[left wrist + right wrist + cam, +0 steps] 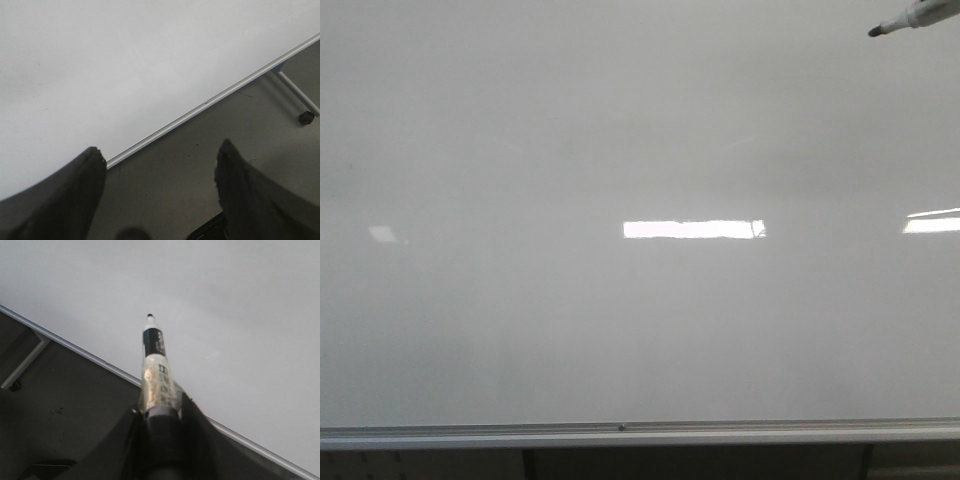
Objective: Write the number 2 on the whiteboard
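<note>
A blank glossy whiteboard (640, 330) fills our view; our right claw (160, 412) clamps a light, stiff marker (155, 362) by its barrel, left claw (160, 192) wide.

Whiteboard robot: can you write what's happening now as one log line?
whiteboard: blank, no 2 yet | marker: held in right gripper, tip off board | left gripper: open, empty

Your right pincer (162, 412) grips marker (156, 370), black tip aimed at bare whiteboard (225, 300), silver rim (75, 347) below.
</note>
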Controlling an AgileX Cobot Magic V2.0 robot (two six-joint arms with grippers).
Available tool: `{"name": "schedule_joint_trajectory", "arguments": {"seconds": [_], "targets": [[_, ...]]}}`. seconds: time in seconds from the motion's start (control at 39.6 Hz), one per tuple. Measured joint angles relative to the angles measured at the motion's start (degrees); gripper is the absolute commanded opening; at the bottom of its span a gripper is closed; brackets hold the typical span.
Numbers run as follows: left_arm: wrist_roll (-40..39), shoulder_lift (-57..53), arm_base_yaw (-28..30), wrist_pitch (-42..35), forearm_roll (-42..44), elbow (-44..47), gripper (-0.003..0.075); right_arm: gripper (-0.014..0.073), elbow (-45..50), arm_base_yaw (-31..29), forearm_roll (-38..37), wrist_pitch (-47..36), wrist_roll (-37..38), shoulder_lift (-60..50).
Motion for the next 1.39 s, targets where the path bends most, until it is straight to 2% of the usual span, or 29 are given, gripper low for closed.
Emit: {"name": "schedule_joint_trajectory", "arguments": {"seconds": [0.38,0.53,1.39], "targets": [[-0.05,0.0,0.0,-0.49,0.0,0.06,0.0462,0.0074,1.16,0.0,0.24,0.0,0.0,-2.89],[-0.13,0.0,0.0,-0.49,0.0,0.06,0.0462,0.0074,2.67,0.0,0.33,-2.84,0.0,-2.89],[-0.13,0.0,0.0,-0.63,0.0,0.06,0.0462,0.0074,3.24,0.0,0.87,-36.81,-1.63,21.65]]}}
